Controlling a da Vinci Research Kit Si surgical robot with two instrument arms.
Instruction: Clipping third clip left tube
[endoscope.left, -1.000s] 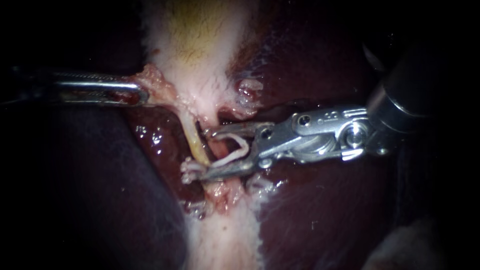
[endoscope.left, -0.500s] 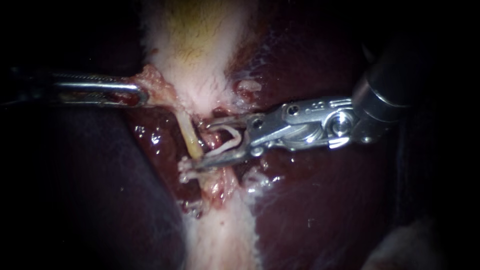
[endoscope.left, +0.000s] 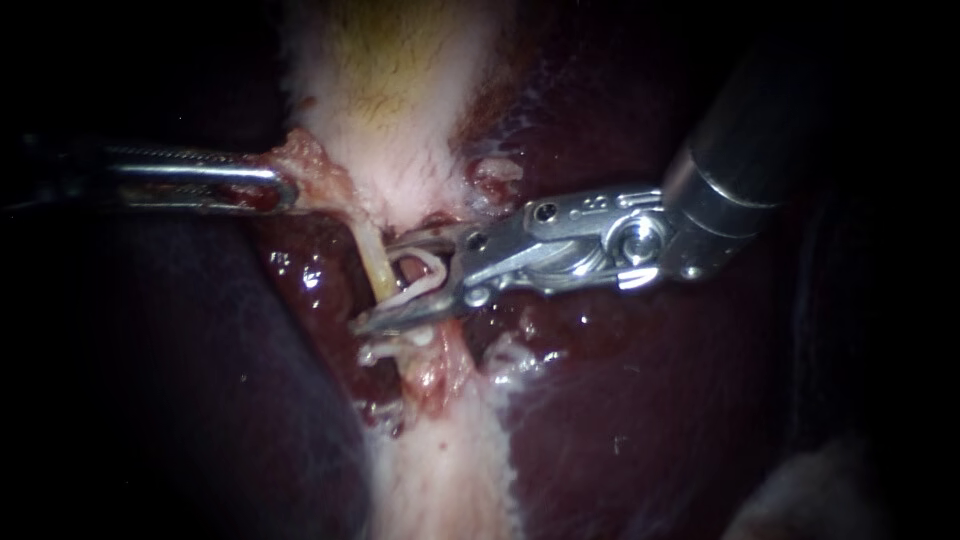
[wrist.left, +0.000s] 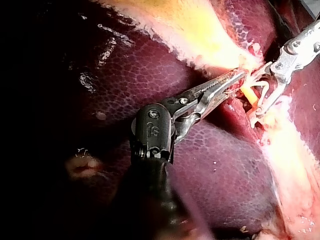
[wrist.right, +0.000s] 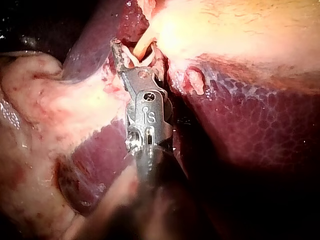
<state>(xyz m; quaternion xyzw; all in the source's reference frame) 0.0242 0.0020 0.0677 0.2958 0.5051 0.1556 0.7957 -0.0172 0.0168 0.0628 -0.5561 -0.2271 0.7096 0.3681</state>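
Since the right instrument (endoscope.left: 378, 287) has been advanced, the left tube (endoscope.left: 379, 266) is now straddled by its end effector, which holds an open clip (endoscope.left: 432, 270); closing seems due. Tissue (endoscope.left: 312, 170) is gripped by the left instrument (endoscope.left: 278, 186).

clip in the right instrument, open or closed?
Open. The clip has its two legs apart, held between the jaws of the right instrument, the tube at its mouth.
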